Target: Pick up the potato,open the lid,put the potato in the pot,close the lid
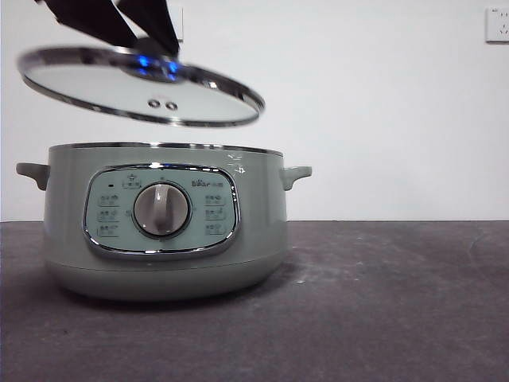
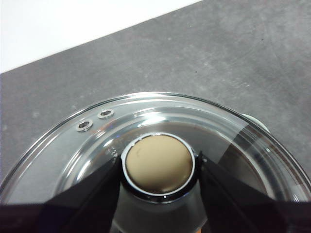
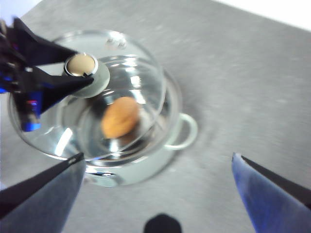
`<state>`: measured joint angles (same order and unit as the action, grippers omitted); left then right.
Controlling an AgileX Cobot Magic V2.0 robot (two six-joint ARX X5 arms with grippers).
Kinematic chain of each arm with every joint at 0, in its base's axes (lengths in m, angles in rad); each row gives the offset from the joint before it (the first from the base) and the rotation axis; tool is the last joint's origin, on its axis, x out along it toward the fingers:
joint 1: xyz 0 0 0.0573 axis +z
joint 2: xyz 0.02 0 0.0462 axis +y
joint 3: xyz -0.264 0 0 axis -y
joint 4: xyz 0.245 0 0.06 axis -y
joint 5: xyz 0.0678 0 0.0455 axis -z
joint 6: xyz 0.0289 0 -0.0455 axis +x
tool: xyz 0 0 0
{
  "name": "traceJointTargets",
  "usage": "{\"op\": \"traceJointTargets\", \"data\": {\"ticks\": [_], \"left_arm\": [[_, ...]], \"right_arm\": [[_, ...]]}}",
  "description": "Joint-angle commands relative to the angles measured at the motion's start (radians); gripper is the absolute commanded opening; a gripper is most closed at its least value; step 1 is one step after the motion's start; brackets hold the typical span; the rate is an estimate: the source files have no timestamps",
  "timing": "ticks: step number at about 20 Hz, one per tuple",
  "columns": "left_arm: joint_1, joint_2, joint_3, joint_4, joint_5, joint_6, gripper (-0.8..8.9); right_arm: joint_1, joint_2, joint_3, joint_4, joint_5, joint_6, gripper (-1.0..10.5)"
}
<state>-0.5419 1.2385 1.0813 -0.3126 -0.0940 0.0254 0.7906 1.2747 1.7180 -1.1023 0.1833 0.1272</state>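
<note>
The sage-green pot (image 1: 159, 239) stands on the dark table, its top uncovered. My left gripper (image 1: 155, 48) is shut on the knob (image 2: 158, 162) of the glass lid (image 1: 139, 91) and holds it tilted a little above the pot, shifted left. In the right wrist view the potato (image 3: 120, 116) lies inside the pot (image 3: 187, 131), seen through the lid (image 3: 131, 63). My right gripper (image 3: 158, 156) is open and empty, high above the pot and to one side of it.
The dark grey table (image 1: 382, 302) stretches to the right of the pot. A white wall stands behind, with a wall socket (image 1: 497, 24) at the top right.
</note>
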Motion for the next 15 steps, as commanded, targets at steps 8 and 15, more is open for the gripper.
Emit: {"op": "traceJointTargets", "data": {"ticks": [8, 15], "left_arm": [[-0.002, 0.130, 0.021, 0.101, 0.024, -0.052, -0.09], [-0.002, 0.138, 0.021, 0.013, 0.022, -0.051, -0.09]], "right_arm": [[0.001, -0.058, -0.006, -0.055, 0.093, 0.048, 5.0], [0.001, -0.058, -0.006, -0.056, 0.092, 0.048, 5.0]]}}
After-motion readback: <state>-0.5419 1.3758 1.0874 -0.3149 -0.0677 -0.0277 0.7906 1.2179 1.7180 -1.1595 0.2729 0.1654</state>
